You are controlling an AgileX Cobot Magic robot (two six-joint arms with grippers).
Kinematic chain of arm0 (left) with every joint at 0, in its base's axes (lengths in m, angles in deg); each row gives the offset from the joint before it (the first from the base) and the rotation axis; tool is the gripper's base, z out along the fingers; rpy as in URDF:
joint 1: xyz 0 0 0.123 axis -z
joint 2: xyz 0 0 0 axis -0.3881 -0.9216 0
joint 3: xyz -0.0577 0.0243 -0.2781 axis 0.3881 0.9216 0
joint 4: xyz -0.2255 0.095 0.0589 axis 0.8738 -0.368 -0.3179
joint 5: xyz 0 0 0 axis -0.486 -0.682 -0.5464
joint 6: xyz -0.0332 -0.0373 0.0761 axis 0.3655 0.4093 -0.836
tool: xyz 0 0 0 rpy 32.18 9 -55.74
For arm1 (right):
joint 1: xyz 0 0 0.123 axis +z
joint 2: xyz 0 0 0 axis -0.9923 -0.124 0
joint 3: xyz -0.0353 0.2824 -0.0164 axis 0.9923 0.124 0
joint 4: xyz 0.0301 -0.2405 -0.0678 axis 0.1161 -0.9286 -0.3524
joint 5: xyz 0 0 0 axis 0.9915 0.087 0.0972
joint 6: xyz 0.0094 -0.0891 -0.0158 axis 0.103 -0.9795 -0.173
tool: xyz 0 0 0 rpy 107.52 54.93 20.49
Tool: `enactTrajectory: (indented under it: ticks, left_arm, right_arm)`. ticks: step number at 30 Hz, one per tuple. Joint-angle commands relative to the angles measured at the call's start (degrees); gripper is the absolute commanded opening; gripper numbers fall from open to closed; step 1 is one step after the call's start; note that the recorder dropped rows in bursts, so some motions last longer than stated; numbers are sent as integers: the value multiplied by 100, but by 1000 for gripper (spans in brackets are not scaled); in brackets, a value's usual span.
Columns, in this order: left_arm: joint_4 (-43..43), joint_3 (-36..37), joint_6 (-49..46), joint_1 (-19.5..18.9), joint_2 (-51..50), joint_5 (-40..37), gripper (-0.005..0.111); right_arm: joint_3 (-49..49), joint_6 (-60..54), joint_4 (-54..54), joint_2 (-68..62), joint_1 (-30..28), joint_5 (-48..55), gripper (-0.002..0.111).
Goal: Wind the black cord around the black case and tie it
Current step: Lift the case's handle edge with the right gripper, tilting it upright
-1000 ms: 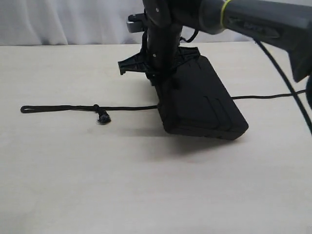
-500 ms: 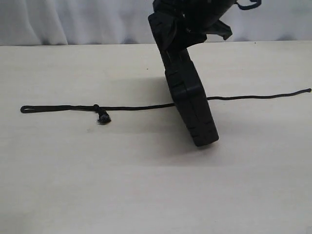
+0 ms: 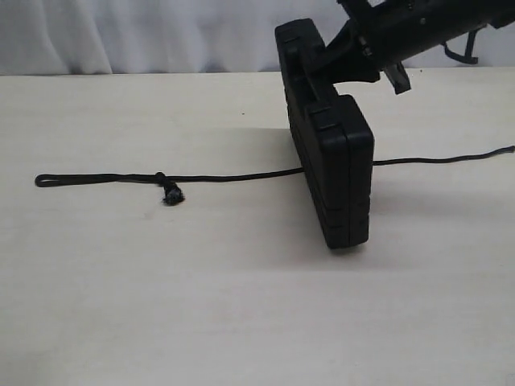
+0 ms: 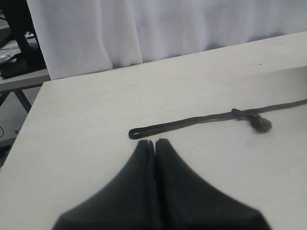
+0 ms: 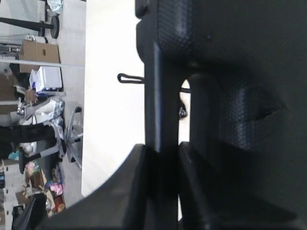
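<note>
black case [image 3: 334, 181] stands on edge on the table [image 3: 121, 305], near upright. It's matte ribbed plastic with rounded corners. Half a second ago it leaned further over. right gripper [image 5: 161, 146] is clamped on its handle bar. black cord [image 3: 233, 177] is braided, lies straight and unmoved, and passes behind the case. Its frayed knot [image 3: 170, 195] is on the left. left gripper [image 4: 155, 142] has fingers pressed together, empty.

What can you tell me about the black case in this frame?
The black case is flat, matte black textured plastic with moulded ribs, rounded corners and a handle cutout. It stands upright on one narrow edge on the table, edge-on to the exterior camera. The right fingers are shut on its handle bar at the top. The black cord passes under or behind it.
</note>
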Motion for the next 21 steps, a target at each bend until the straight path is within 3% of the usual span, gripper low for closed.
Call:
enactTrajectory:
  ticks: [1, 12, 21]
  left_arm:
    - [8, 17, 1, 8, 14, 71, 0]
    - [8, 17, 1, 8, 14, 71, 0]
    - [8, 17, 1, 8, 14, 71, 0]
  right_arm:
    - [79, -165, -441, 95, -219, 21, 4]
    - [54, 515, -2136, 95, -259, -419, 4]
    - [-362, 905, -3642, 95, -259, -115, 4]
